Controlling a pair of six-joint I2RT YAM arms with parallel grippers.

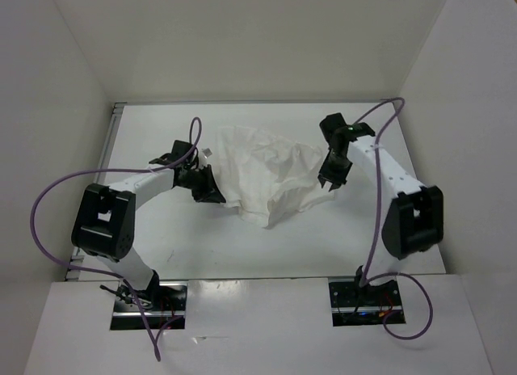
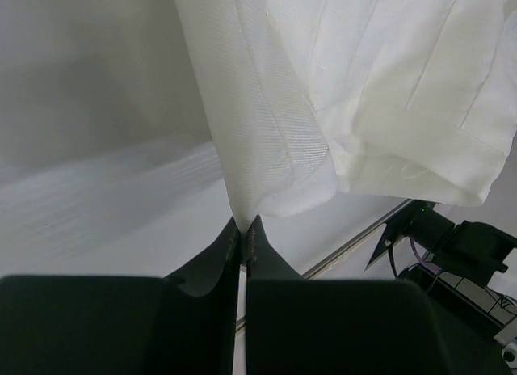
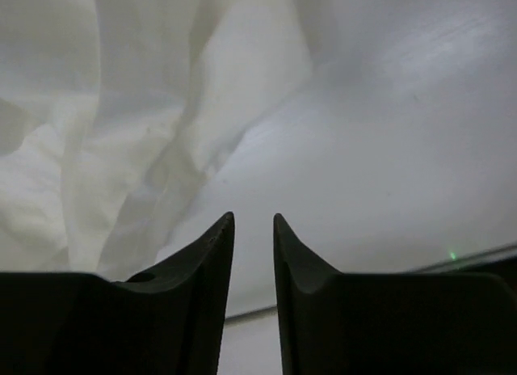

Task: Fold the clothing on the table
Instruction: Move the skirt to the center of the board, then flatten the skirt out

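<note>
On the left, the left gripper (image 1: 207, 186) has its fingers pressed tight together on a thin fold at the left edge of the clothing (image 1: 266, 169). The left wrist view shows that fold rising straight out of the closed tips (image 2: 245, 226), with the fabric (image 2: 266, 132) widening above them into a hemmed, faintly ribbed flap. The clothing lies crumpled in the middle of the table (image 1: 242, 246), toward the far side, between the two grippers. Its long axis runs roughly left to right across the table. One loose corner points toward the near edge, and a rumpled upper edge faces the back wall (image 1: 258, 44). On the right, the right gripper (image 1: 332, 178) sits at the clothing's right edge. In the right wrist view its fingers (image 3: 253, 223) stand a narrow gap apart with nothing between them. They are over bare table just beside the soft folds of cloth (image 3: 97, 132); whether they touch the fabric cannot be told.
</note>
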